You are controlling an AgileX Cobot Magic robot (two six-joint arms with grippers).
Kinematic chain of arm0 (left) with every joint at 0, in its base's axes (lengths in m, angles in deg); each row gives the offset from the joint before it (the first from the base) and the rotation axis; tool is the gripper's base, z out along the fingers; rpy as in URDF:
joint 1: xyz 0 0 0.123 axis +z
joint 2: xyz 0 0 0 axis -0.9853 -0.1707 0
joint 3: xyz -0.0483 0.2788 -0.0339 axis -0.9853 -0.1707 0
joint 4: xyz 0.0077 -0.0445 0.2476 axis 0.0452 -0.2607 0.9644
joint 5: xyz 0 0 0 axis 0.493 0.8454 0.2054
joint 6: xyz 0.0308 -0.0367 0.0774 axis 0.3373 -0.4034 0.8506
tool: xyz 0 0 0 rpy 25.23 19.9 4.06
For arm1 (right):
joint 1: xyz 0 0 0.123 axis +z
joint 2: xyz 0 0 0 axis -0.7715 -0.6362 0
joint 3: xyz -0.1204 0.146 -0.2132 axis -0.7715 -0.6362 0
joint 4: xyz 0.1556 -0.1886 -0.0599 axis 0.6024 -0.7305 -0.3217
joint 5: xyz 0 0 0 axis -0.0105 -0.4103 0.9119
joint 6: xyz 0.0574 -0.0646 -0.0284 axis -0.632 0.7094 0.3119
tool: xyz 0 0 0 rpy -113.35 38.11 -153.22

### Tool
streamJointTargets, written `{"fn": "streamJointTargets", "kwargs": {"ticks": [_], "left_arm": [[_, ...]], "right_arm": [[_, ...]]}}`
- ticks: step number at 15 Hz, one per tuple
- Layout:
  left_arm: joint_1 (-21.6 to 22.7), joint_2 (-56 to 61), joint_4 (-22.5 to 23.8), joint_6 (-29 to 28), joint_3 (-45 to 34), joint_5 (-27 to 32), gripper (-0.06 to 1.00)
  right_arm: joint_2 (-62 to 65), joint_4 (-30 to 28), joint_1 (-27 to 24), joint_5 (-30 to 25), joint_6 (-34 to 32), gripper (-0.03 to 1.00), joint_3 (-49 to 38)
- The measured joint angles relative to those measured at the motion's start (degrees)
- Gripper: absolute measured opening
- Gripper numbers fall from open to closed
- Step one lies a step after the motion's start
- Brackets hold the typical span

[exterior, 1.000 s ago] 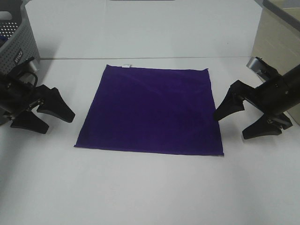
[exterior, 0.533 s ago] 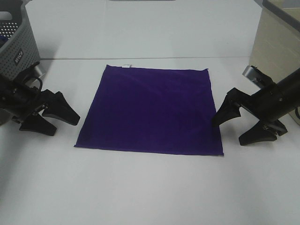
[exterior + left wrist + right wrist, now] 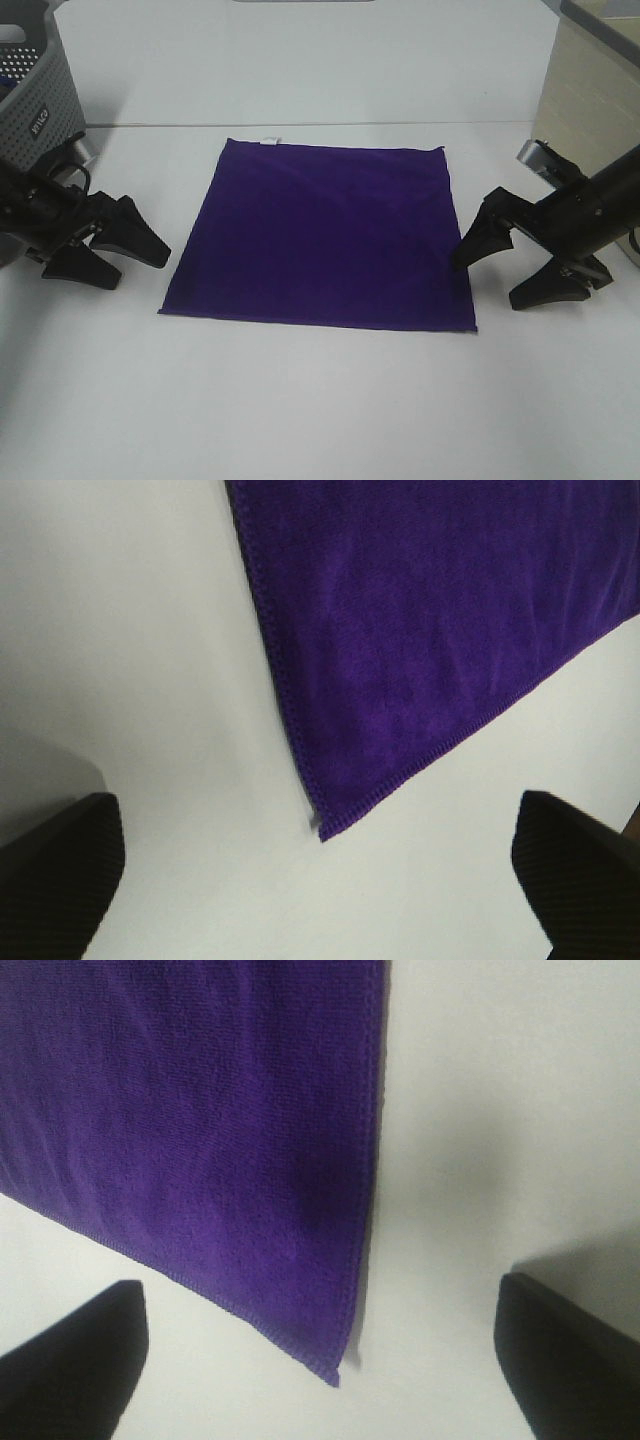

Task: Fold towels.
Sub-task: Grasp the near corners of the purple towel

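A deep purple square towel (image 3: pixel 322 235) lies flat on the white table, with a small white tag (image 3: pixel 269 139) on its far edge. My left gripper (image 3: pixel 128 258) is open and empty, low over the table just left of the towel's near left corner (image 3: pixel 325 825). My right gripper (image 3: pixel 495 270) is open and empty, just right of the towel's near right corner (image 3: pixel 332 1368). In each wrist view the black fingertips (image 3: pixel 60 865) (image 3: pixel 560 1355) stand wide apart with the corner between them.
A grey perforated basket (image 3: pixel 40 95) stands at the far left behind the left arm. A beige box (image 3: pixel 595 85) stands at the far right. The white table (image 3: pixel 320 400) reaches to the near edge of the view.
Both grippers came in closer to the towel's near corners and lower over the first half second. Since then they have hardly moved. The towel has not moved.
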Motion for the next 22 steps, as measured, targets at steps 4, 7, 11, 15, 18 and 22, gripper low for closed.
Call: {"fn": "streamJointTargets", "kwargs": {"ticks": [4,7,11,15,18,22], "left_arm": [[-0.06,-0.06,-0.40,0.06,0.00,0.00,0.99],[-2.46,-1.20,-2.52,-0.97,0.40,0.40,0.97],[-12.55,-3.38,-5.61,-6.82,1.83,-2.06,0.86],[-16.33,-4.58,-4.30,-13.06,4.58,-2.64,0.80],[-17.48,-4.64,-2.69,-14.55,5.27,-3.50,0.74],[-17.59,-5.16,-2.01,-15.76,5.33,-4.30,0.56]], "right_arm": [[0.00,-0.06,0.00,-0.06,-0.06,0.92,0.06],[0.00,0.00,0.00,0.17,-1.26,0.91,0.06],[-0.69,0.34,4.87,2.52,-4.81,0.88,0.29],[-3.09,3.15,12.03,3.90,-7.39,0.80,0.97],[-4.93,6.19,12.89,3.32,-8.94,0.69,1.20],[-6.02,6.47,13.01,3.55,-9.00,0.46,1.20]]}}
